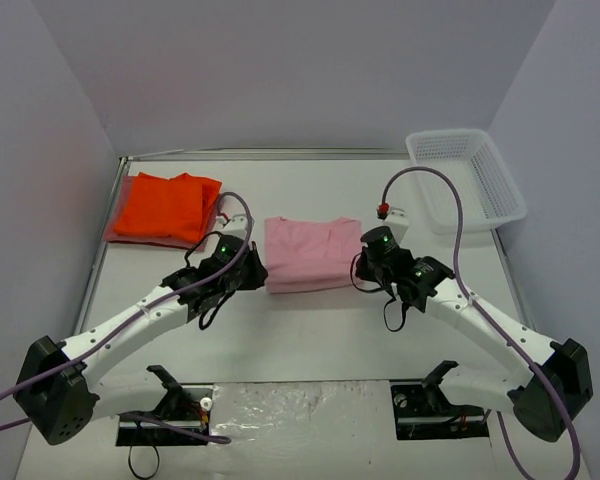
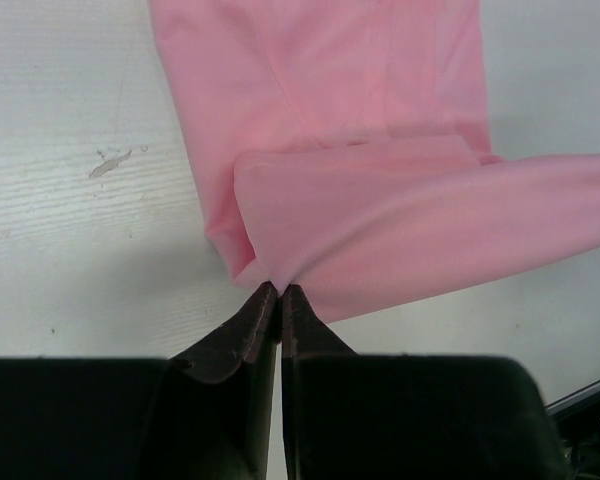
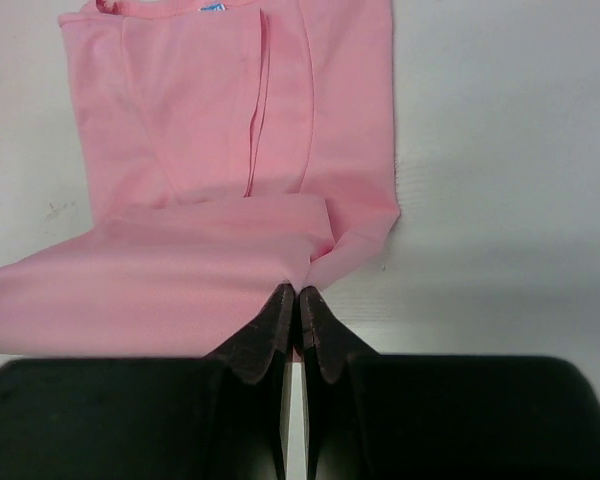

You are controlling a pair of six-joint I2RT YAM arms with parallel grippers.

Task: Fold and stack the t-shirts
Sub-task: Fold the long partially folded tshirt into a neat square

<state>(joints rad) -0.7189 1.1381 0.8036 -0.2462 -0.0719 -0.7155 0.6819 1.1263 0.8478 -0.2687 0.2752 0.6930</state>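
The light pink t-shirt (image 1: 310, 252) lies partly folded in the middle of the table, its near hem lifted. My left gripper (image 1: 256, 272) is shut on the hem's left corner; the left wrist view shows the cloth (image 2: 380, 200) pinched at the left gripper's (image 2: 280, 290) tips. My right gripper (image 1: 362, 268) is shut on the right corner, where the pink cloth (image 3: 210, 180) bunches at the right gripper's (image 3: 297, 293) tips. A bright orange t-shirt (image 1: 165, 205) lies folded at the far left on top of a dull pinkish-red one (image 1: 120, 200).
A white mesh basket (image 1: 465, 178) stands at the far right corner. Purple cables loop over both arms. Walls enclose the white table (image 1: 310, 330) on three sides.
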